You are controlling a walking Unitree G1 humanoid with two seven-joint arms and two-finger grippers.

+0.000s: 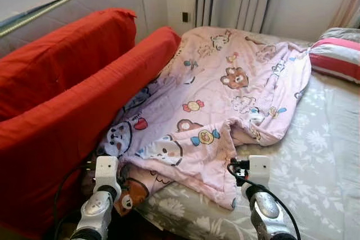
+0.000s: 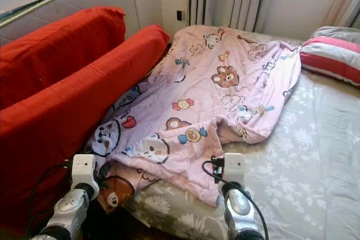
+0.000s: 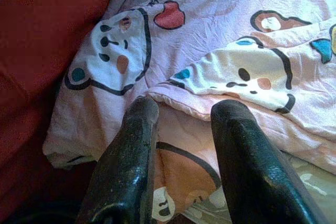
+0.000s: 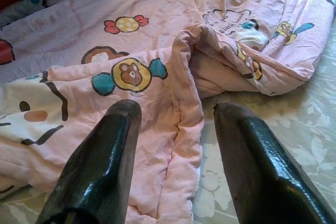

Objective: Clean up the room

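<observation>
Wrist views show each spread gripper, left (image 3: 181, 116) and right (image 4: 178, 114), over pink quilt (image 1: 225, 99).

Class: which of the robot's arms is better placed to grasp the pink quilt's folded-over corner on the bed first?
Probably the right: the open right gripper already straddles the pink quilt corner edge.

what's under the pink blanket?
The pink cartoon blanket lies crumpled over the floral bedsheet, its left side against the red cushion. Both open grippers, left and right, hover at its near edge. Whatever it covers is hidden.
</observation>
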